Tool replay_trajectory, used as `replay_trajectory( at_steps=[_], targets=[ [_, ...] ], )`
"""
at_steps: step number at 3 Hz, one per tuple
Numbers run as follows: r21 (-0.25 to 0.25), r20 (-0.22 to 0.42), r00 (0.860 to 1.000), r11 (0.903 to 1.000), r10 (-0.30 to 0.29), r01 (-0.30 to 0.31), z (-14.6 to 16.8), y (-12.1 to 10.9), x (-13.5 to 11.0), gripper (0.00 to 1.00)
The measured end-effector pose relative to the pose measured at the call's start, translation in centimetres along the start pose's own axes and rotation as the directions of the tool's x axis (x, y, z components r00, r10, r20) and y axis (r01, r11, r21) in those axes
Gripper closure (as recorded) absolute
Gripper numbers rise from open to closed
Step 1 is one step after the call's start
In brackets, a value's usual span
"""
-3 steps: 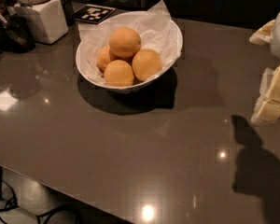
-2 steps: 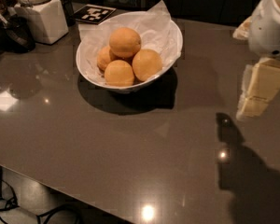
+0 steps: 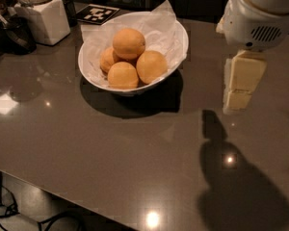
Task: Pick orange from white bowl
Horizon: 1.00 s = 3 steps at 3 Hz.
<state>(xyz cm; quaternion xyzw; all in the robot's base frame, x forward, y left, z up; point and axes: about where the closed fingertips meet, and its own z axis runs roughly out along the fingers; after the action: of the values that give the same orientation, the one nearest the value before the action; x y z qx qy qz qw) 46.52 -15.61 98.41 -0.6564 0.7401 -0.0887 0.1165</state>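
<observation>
The white bowl (image 3: pixel 91 77) stands on the dark table (image 3: pixel 111 148) at the upper middle. It is lined with crumpled white paper (image 3: pixel 164 19). Several oranges are heaped in it: one on top (image 3: pixel 128 43), one at the right (image 3: pixel 151 66), one at the front (image 3: pixel 122 75), and one partly hidden at the left rear (image 3: pixel 107 59). My gripper (image 3: pixel 237 101) hangs from the white arm housing (image 3: pixel 260 18) at the right. It points down above the table, to the right of the bowl and apart from it. It holds nothing that I can see.
A white squarish canister (image 3: pixel 44 19) with a ribbed lid stands at the back left, next to a dark utensil holder (image 3: pixel 17 32). A black-and-white marker tag (image 3: pixel 97 13) lies behind the bowl. The table's front edge runs diagonally at the lower left, with cables (image 3: pixel 19 215) on the floor below.
The arm and gripper have moved left, further into view and closer to the bowl. Their shadow on the table has shifted left too. The bowl and oranges have not moved.
</observation>
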Motion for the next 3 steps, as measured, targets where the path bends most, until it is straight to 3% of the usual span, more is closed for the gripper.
replay_trajectory(
  at_steps=[1, 2, 3],
  targets=[
    [0.007, 0.039, 0.999, 0.9994, -0.033, 0.033, -0.1, -2.0, -3.1, 0.00],
    [0.020, 0.102, 0.991, 0.9958, -0.091, 0.089, -0.3, -5.7, -8.0, 0.00],
    [0.037, 0.113, 0.989, 0.9954, -0.093, 0.089, -0.3, -6.1, -8.4, 0.00]
  ],
)
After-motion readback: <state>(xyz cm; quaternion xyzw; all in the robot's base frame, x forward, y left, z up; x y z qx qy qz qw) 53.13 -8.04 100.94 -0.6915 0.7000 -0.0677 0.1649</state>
